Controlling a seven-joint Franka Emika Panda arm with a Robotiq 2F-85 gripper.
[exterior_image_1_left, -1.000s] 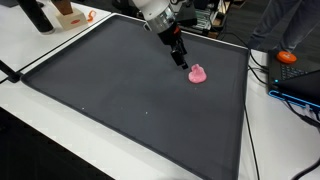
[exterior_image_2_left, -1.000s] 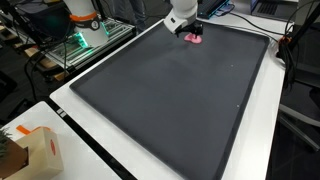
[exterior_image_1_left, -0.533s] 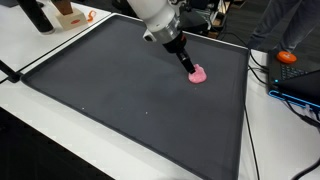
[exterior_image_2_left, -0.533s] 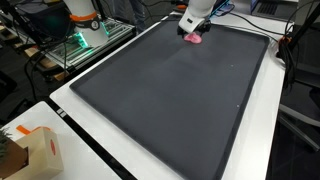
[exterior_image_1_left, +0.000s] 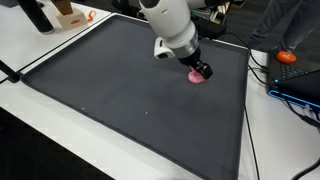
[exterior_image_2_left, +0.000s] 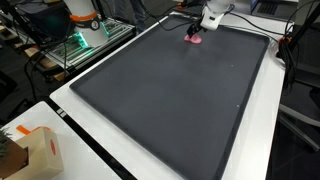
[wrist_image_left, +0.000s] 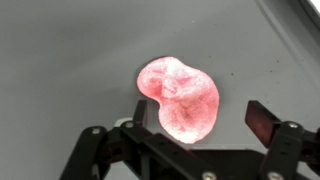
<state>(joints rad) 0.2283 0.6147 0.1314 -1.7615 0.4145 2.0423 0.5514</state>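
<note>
The gripper has swung right over the last second and now sits over the pink toy. Its jaws are spread wide, one finger either side of the toy in the wrist view, gripping nothing. The toy lies far right on the mat, near the far edge. Open mat stretches near and left.

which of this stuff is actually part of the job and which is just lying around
In the job:
- pink lump
- end effector, open, right at the lump
- black mat that the lump lies on

Just lying about:
- cardboard box, off the mat
- orange object, beside the mat
- dark bottle, far corner
</note>
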